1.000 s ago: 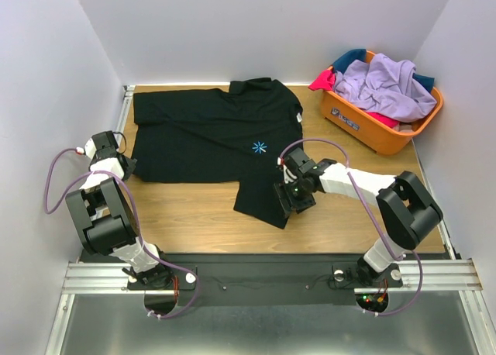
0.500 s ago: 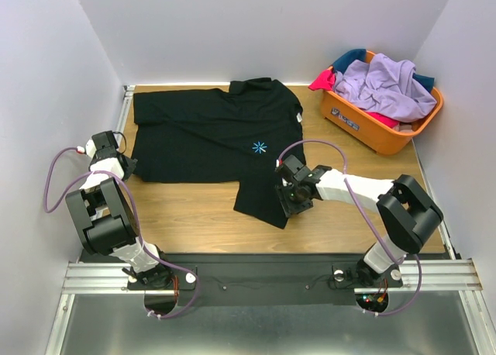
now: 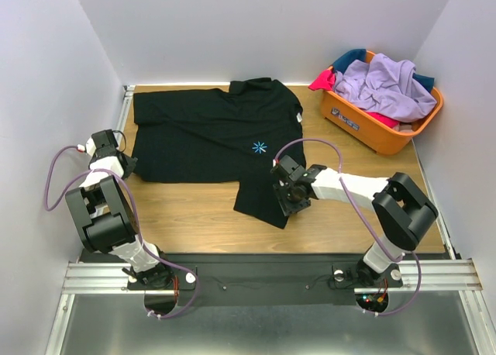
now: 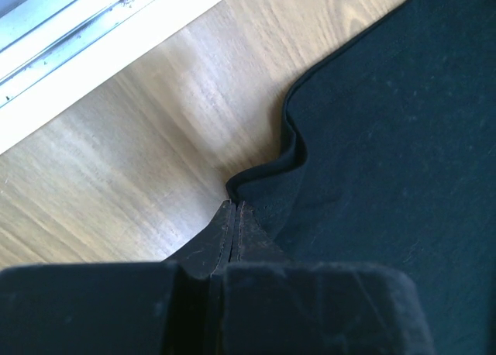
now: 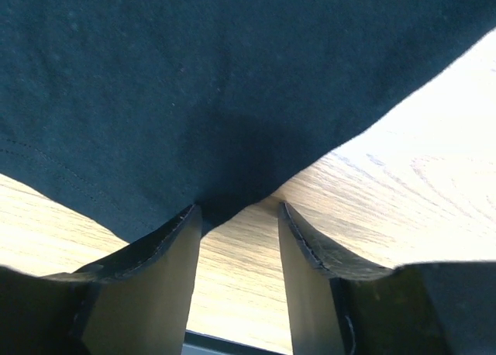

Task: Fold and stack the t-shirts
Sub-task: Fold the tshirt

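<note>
One black t-shirt (image 3: pixel 201 138) lies on the table (image 3: pixel 194 208).

Shut in on three sides by plain, matt, pale lilac-white wall panels (image 3: pixel 256 29): at 12 o'clock, at 9 o'clock and at 3 o'clock. Floored in the middle by a rectangular light-brown wood-grain tabletop (image 3: pixel 201 215). Edged at 9 o'clock by a narrow silver aluminium channel (image 3: pixel 124 111), and at 6 o'clock by a flat black strip (image 3: pixel 263 268) over a ribbed silver aluminium rail (image 3: pixel 93 276). Ends nearest, at 6 o'clock, in a dull grey metal sheet (image 3: pixel 256 324). Lit brightly and evenly, with soft shadows; gleams pale on the wood grain in both wrist views.
</note>
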